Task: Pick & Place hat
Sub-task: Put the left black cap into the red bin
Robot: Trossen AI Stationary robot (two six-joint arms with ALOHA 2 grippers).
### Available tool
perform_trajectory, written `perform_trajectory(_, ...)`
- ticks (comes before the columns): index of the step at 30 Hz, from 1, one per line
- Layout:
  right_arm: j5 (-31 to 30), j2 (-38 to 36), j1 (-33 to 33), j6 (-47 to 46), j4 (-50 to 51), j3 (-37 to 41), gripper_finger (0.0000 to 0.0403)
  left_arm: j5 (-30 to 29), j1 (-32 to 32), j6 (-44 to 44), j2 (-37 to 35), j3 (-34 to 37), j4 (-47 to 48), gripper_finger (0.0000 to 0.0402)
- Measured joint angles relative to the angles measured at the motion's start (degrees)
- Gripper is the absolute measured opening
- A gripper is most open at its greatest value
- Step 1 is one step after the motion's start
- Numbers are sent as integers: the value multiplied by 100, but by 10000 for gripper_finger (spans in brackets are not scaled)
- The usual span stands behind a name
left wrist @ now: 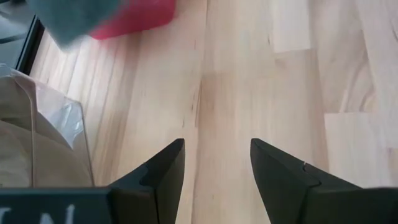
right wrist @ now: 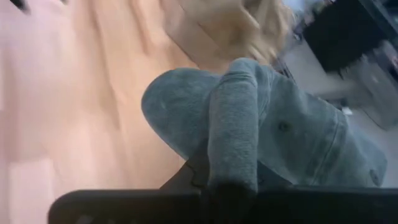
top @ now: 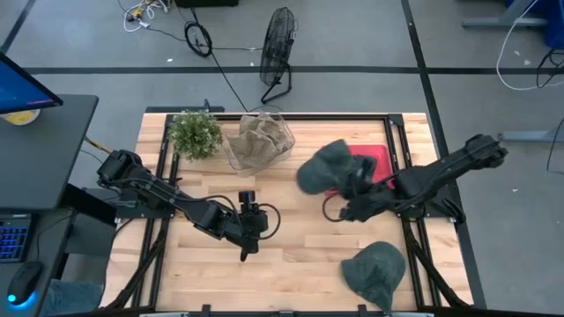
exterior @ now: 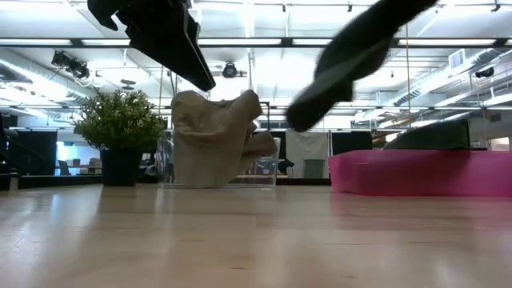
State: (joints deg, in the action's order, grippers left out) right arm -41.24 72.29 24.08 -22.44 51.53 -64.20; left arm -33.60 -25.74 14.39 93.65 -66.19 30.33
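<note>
A dark grey-green hat (top: 324,165) is up in the air over the left edge of the pink tray (top: 374,157); my right gripper (top: 351,185) is shut on it. In the low view this hat (exterior: 340,68) is well above the table. A second grey hat (top: 374,271) lies flat on the table near its near edge. A beige hat (top: 260,139) sits inside a clear container. My left gripper (top: 246,250) is open over bare wood at the table's middle, holding nothing (left wrist: 214,146). My right gripper (right wrist: 233,183) pinches a bunched fold of the grey-green hat (right wrist: 233,143) between its two fingers, coming from the table's right side. The hat is lifted clear of the table and tray, and its crown spreads out beyond the fingers.
A potted plant (top: 196,134) stands at the far left of the table beside the clear container (top: 280,132). The pink tray (exterior: 424,172) is at the far right. Bare wood (top: 300,255) lies between my left gripper and the second hat.
</note>
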Motion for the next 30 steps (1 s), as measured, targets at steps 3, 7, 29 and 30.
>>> perform_trajectory(3, -19, -290, 4, -617, 1001, 0, 13, 1, 7, 0, 0, 0, 0, 188)
perform_trajectory(7, -26, -333, -22, -1647, 2360, 6, 13, 1, 7, 2, 0, 0, 1, 188)
perform_trajectory(29, 482, -313, -129, -2381, 1309, 2114, 49, 12, 57, 153, 0, 0, 0, 188)
perform_trajectory(30, 499, -313, -154, -2409, 1362, 2114, 61, 12, 57, 157, 0, 0, 0, 188)
